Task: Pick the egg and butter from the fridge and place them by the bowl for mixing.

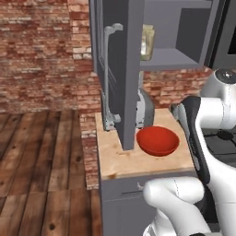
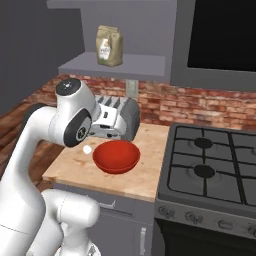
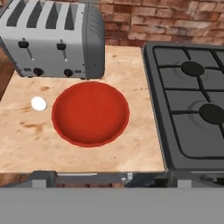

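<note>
White and tiny, the egg (image 3: 39, 103) sits on the wooden counter (image 3: 131, 144) just beside the red bowl (image 3: 90, 113), on the side away from the stove (image 3: 188, 105) and a little in front of the silver toaster (image 3: 52, 39), toward the counter's outer edge. That half of the job looks done from here. The hand camera looks down over the counter from above, and the gripper's fingers are not clear in it; by every sign the pincer stands wide apart with nothing in it. The butter I cannot pick out on the counter, so my read is that it is the piece left to fetch, presumably from the fridge (image 1: 124, 69), not the open wall cabinet whose dark door edge with its pale bar handle (image 1: 108, 73) stands over the counter's near corner in the left base view. A stick of butter should be light but soft and a bit greasy: best taken across its narrow width near the middle, with gentle pressure so it neither dents nor slides. The egg is brittle and rolls easily, so anything set down by the bowl should land clear of it.
</note>
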